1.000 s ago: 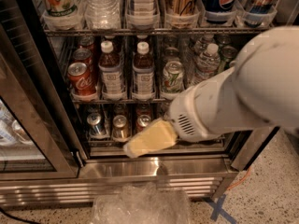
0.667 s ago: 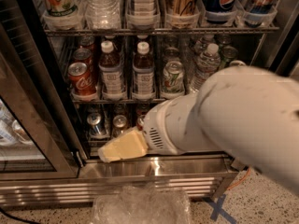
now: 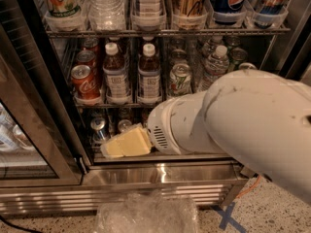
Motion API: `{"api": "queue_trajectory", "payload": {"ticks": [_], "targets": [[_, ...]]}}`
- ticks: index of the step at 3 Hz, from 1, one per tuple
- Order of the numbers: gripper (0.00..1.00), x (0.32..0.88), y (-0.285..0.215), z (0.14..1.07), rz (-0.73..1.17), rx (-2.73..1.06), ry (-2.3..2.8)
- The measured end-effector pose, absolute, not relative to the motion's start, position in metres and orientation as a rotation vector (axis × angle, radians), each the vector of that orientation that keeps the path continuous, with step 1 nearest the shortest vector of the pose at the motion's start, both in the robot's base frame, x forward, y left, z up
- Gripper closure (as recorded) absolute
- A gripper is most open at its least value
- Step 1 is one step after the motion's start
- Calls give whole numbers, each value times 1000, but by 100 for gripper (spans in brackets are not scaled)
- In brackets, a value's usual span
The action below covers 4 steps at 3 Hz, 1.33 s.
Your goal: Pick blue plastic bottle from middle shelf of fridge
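Blue plastic bottle stood upright on middle shelf of fridge. Twin bottle just left, green can just right. Claw hung low before bottom rack, below both bottles; spread or pressed together, could not tell. Judged bottle full, fairly heavy, thin wall yielding, label slick. Best hold: mid-body, under shoulder.

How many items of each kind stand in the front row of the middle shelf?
Brown-liquid bottles: 2
Red cans: 1
Green-white cans: 1
Clear water bottles: 1
Total: 5 in view; the gripper is below this row, its arm hiding the right end.
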<state>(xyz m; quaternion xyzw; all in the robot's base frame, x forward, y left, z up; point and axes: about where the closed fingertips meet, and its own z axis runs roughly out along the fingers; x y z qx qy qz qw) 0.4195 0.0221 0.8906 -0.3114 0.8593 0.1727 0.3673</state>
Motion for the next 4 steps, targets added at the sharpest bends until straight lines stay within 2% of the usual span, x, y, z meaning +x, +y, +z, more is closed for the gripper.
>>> {"api": "queue_trajectory", "payload": {"ticks": [2,3,4], "targets": [[0,448,53,868,558,-648,2131],[0,462,59,858,551,-524,2086],[0,469,28,865,489,-341,2012]]}}
